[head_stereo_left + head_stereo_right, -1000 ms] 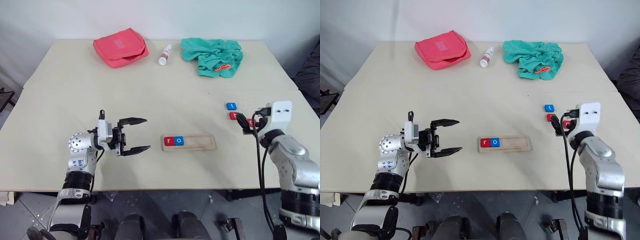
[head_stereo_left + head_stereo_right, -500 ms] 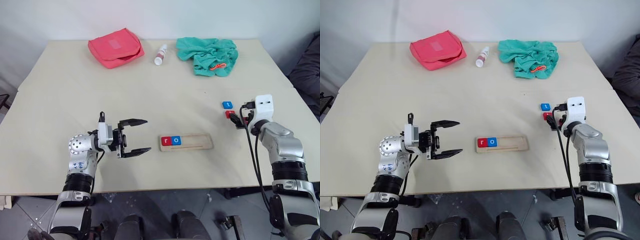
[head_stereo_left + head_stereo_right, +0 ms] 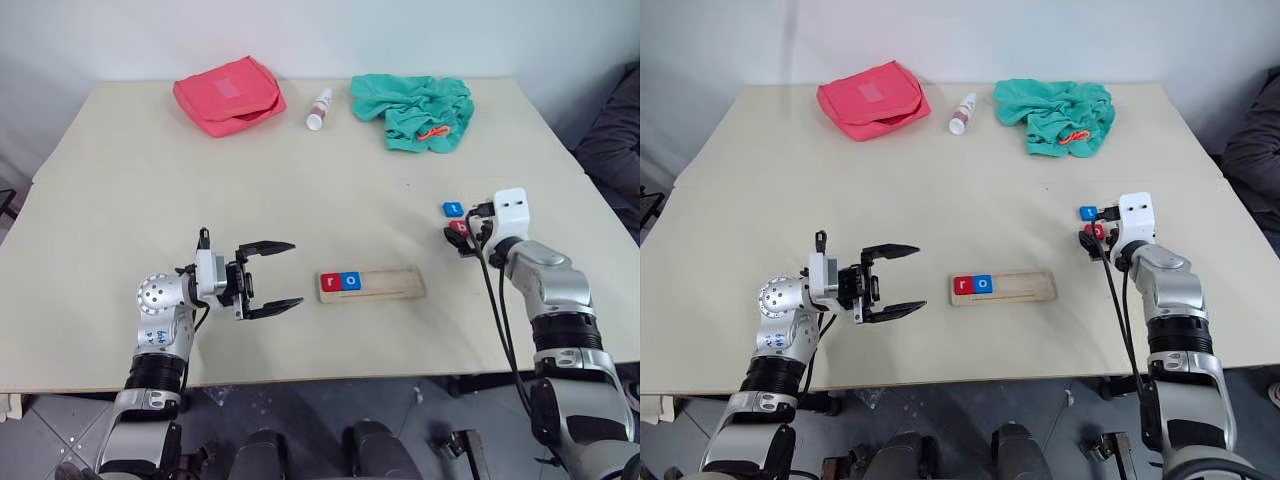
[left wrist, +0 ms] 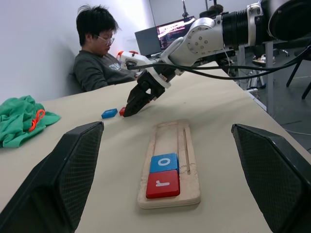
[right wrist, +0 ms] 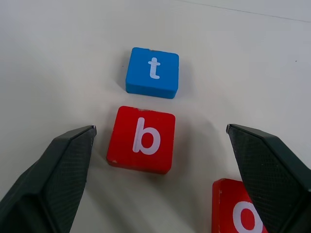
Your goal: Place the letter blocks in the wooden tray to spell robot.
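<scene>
A pale worktop (image 3: pixel 150 180) is seen from the head views, with the wooden tray (image 3: pixel 385 286) lying near the front edge between the two arms. At the tray's left end a red r block (image 3: pixel 331 282) and a blue o block (image 3: pixel 351 281) are seated side by side, touching, while the rest of the groove is bare. The left end effector (image 3: pixel 281 273) is held just left of the tray, pointing toward it, with its two black fingers spread wide and nothing between them. The right end effector (image 3: pixel 1090 237) is seen to the right of the tray, over the loose blocks, where a blue t block (image 3: pixel 453 209) and part of a red block are made out beside its fingers. What is hidden there by the fingers is made plain in the right wrist view: the t block (image 5: pixel 152 72) lies just beyond a red b block (image 5: pixel 142 139), apart from it by a thin gap, and a second red o block (image 5: pixel 240 213) is cut off at the frame's edge; the fingers are shown fully apart on either side of the b block, gripping nothing. In the left wrist view a seated person (image 4: pixel 99 58) and monitors are shown beyond the worktop. At the far edge a red pouch (image 3: pixel 228 93), a small white bottle (image 3: pixel 318 109) and a crumpled green cloth (image 3: pixel 415 108) are seen.
</scene>
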Motion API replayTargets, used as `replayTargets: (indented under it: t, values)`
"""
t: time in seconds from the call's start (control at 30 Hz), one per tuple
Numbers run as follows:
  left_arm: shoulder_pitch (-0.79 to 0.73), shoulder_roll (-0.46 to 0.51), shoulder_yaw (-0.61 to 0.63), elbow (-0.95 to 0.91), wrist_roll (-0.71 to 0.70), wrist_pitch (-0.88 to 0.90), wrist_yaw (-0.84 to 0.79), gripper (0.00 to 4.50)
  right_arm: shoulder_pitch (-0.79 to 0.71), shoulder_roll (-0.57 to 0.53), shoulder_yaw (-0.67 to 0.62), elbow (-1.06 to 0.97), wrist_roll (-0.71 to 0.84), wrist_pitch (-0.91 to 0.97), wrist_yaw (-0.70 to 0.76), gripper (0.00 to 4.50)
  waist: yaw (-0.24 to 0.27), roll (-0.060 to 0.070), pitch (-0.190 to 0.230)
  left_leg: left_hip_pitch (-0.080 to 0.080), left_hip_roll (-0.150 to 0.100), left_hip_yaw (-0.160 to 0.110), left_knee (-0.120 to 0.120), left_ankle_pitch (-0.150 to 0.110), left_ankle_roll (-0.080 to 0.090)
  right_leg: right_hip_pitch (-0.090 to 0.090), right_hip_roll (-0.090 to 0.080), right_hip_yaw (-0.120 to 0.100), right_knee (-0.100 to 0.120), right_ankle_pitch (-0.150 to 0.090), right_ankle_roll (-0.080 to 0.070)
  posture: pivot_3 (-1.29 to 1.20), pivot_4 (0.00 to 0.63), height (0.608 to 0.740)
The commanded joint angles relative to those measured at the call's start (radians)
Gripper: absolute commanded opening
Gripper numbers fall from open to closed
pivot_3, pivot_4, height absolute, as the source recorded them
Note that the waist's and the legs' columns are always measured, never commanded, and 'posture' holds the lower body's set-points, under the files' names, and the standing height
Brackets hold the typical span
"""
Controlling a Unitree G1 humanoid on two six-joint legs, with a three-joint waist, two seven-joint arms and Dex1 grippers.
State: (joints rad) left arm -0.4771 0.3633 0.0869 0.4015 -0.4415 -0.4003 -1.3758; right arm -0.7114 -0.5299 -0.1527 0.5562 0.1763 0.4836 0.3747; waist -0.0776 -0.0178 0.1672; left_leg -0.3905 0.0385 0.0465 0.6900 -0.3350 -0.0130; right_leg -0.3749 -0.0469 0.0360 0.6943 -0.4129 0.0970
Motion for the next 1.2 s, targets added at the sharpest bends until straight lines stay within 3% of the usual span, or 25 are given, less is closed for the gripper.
replayTargets:
  t: [0.03,0.13,0.37,0.67,0.83,1.0,1.2]
  values:
    - [0.003,-0.001,-0.003,-0.033,-0.012,-0.006,0.012,4.49,-0.029,0.008,-0.014,0.029,-0.01,-0.004,-0.027,4.32,-0.003,0.0,0.0,0.0,0.0,0.0,0.0,0.0,0.0,0.0,0.0,0.0,0.0,0.0,0.0,0.0,0.15,0.74]
    - [0.002,0.001,-0.004,-0.031,-0.011,-0.008,0.018,4.5,-0.041,0.017,-0.023,0.047,-0.002,0.017,-0.042,3.73,-0.006,0.0,0.0,0.0,0.0,0.0,0.0,0.0,0.0,0.0,0.0,0.0,0.0,0.0,0.0,0.0,0.15,0.74]
    - [-0.003,0.01,-0.003,-0.013,-0.015,-0.009,0.01,4.5,-0.023,0.035,-0.035,-0.027,0.017,0.048,-0.048,1.45,-0.004,0.0,0.0,0.0,0.0,-0.001,0.0,0.0,0.0,0.0,0.0,0.0,0.0,0.0,0.0,0.0,0.15,0.74]
    - [-0.02,0.053,0.011,0.093,-0.029,-0.025,-0.102,4.5,0.246,0.083,-0.128,-0.708,0.119,0.338,-0.162,1.46,0.0,0.0,0.0,-0.001,0.0,-0.004,-0.003,0.0,0.0,0.0,0.0,-0.001,0.001,0.0,0.0,0.0,0.15,0.74]
    - [-0.048,0.073,0.021,0.156,-0.034,-0.036,-0.165,4.5,0.437,0.171,-0.179,-1.043,0.159,0.521,-0.256,1.46,0.009,0.0,0.0,-0.001,0.0,-0.004,-0.004,0.001,-0.001,0.0,0.0,-0.001,-0.001,0.0,0.0,0.0,0.15,0.74]
    - [-0.072,0.103,0.04,0.224,-0.04,-0.051,-0.192,4.5,0.587,0.265,-0.174,-1.209,0.168,0.585,-0.312,1.46,0.02,0.0,0.0,-0.001,-0.001,-0.005,-0.005,0.001,-0.002,0.0,0.0,-0.001,-0.002,0.0,0.0,0.0,0.15,0.74]
    - [-0.053,0.124,0.036,0.223,-0.043,-0.05,-0.196,4.5,0.611,0.303,-0.171,-1.198,0.158,0.562,-0.333,1.46,0.021,0.0,0.0,-0.001,-0.002,-0.005,-0.006,0.002,-0.003,0.0,0.0,0.0,-0.003,0.0,0.0,0.0,0.15,0.74]
